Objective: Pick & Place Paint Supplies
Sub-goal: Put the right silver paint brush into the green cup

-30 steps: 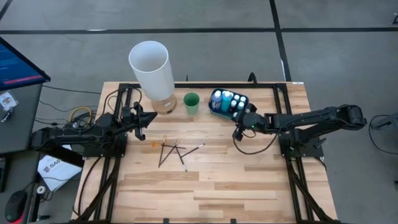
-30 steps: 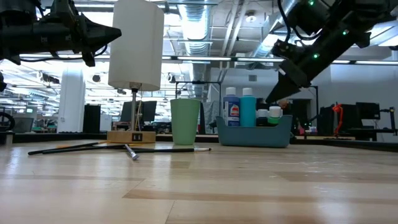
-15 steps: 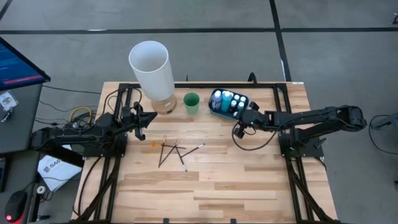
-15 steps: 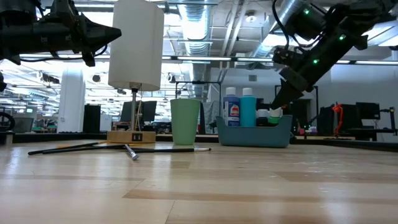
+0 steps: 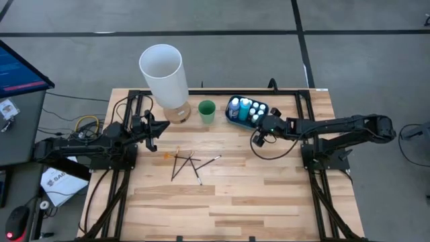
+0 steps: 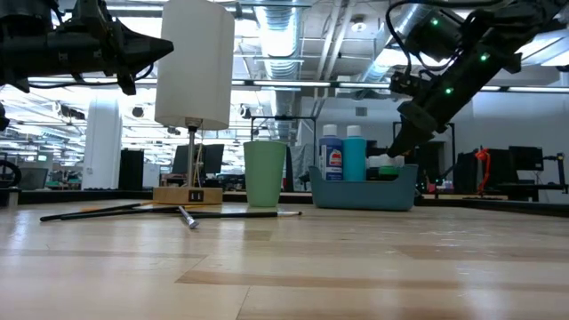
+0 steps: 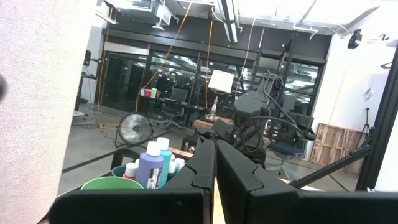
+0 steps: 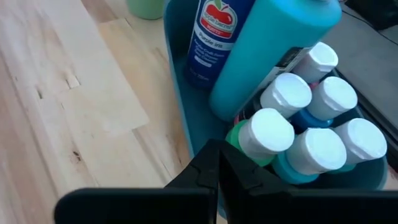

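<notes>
Right gripper [image 5: 265, 125] sits upper right of centre in the high view, at the near rim of the blue rounded plastic tray [image 5: 232, 114]. Fingers pressed together, nothing between them; my read is it's clear of the load and parked just above the small bottles in the tray.

Small white-capped paint bottles [image 8: 292, 124] are packed caps-up in the tray with a tall teal bottle [image 8: 273, 50] and a blue labelled bottle [image 8: 214, 31] — upright and tight, probably so they don't tip.

Left gripper [image 5: 153, 128] hovers left of centre, fingers also shut and empty, nose pointing toward the tray side. Looks like it's waiting.

Thin dark stick brushes [image 5: 188, 163] lie loose and crossed on the pale wooden table [image 5: 269, 195] at frame centre, well apart from both grippers. Not yet stowed, so likely what's left to do.

View differences:
- Right wrist view is the one that best separates individual caps and shows the finger tips just inside the tray wall.
- Low view shows the right arm coming down at a slant over the tray, and the brushes flat on the board left of the small green cup [image 6: 264, 173].
- High view gives the layout, incl. the white cylindrical lamp [image 5: 163, 72] upper left.
</notes>
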